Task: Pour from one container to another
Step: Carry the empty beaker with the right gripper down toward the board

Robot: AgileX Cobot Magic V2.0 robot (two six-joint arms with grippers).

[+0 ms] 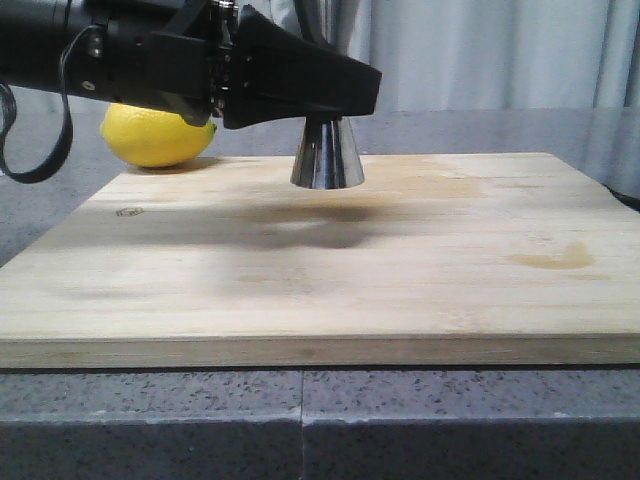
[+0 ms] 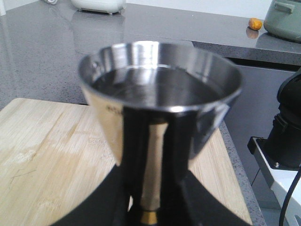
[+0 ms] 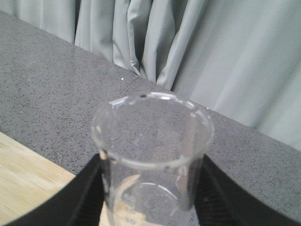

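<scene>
Steel hourglass jigger (image 2: 160, 94), gold-banded, liquid-filled, is clamped in the left tool (image 2: 150, 207) above a bamboo board (image 1: 400, 270); the right tool (image 3: 150, 212) grips a clear glass beaker (image 3: 153, 155).

A matte black robot arm (image 1: 60, 45) with a blocky, angular wedge-shaped black gripper (image 1: 300, 80) at its end. A thin black cable (image 1: 40, 150) loops below the arm. In both wrist views, the jaws appear as smooth black plastic.

**Soft even light, close-ups blurry**

My left arm throws a wide soft shadow on the cutting board (image 1: 330, 260). Jigger (image 2: 160, 101) near my wrist cam is blurred, with glare on its rim. Beaker (image 3: 153, 146) is soft too
</scene>
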